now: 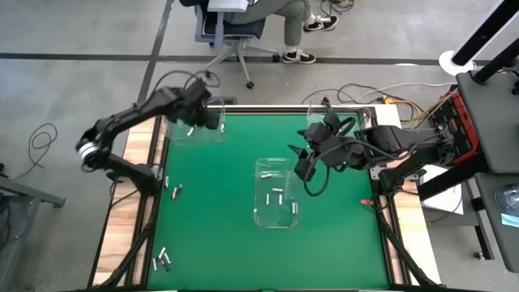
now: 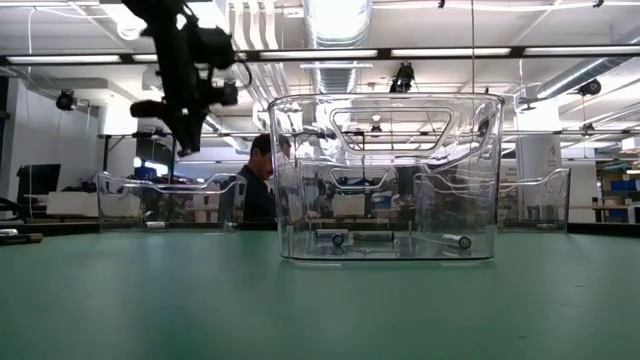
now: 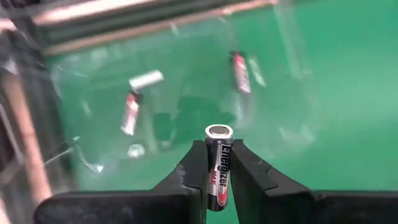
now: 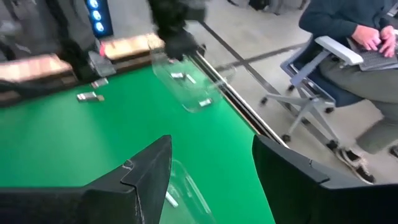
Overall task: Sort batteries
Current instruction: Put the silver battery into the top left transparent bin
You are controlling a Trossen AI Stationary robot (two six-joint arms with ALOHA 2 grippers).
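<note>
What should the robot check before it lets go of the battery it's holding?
1. Left claw grips the battery: ok.
2. Claw is over the far-left bin: ok, judged from the high view.
3. Bin already holds batteries; same size as the held one: cannot tell.
4. Right claw is open, empty and well away, by the middle bin: ok.
5. Person is seated away from the table: ok.

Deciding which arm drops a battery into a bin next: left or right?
Left. The left end effector is shut on a battery and hangs over the clear bin at the table's far left corner, where other batteries lie. The right end effector is open and empty.
</note>
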